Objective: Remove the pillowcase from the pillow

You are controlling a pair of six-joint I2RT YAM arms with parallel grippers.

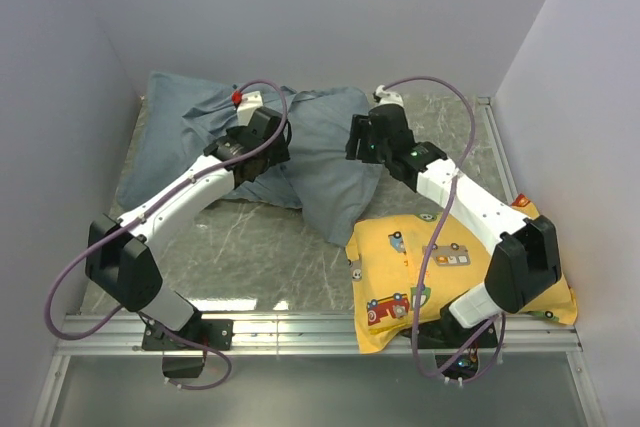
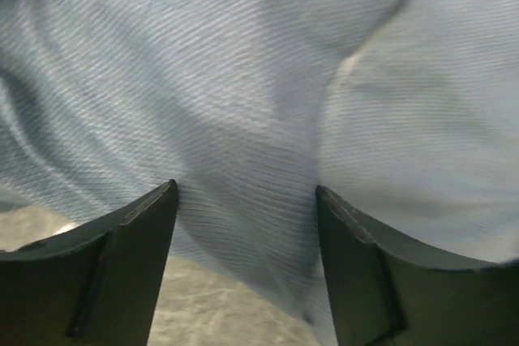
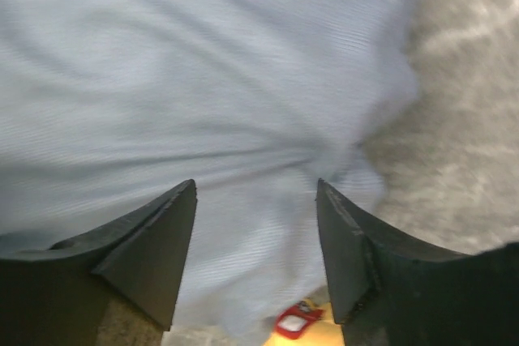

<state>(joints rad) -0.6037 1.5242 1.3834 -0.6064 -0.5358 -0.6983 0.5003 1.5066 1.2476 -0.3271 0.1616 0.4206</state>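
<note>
The blue-grey pillowcase [image 1: 325, 172] lies rumpled across the back of the table, empty and off the pillow. My left gripper [image 1: 262, 139] hovers over the cloth's middle; in the left wrist view it [image 2: 247, 192] is open with a fold of the pillowcase [image 2: 243, 103] between and beyond the fingers. My right gripper [image 1: 362, 139] is over the cloth's right part; in the right wrist view it [image 3: 255, 188] is open above the pillowcase [image 3: 203, 79], nothing clamped.
The yellow cartoon-vehicle pillow [image 1: 455, 267] lies at the front right under the right arm; its edge shows in the right wrist view [image 3: 308, 330]. The marbled grey table [image 1: 260, 247] is walled on the left, back and right.
</note>
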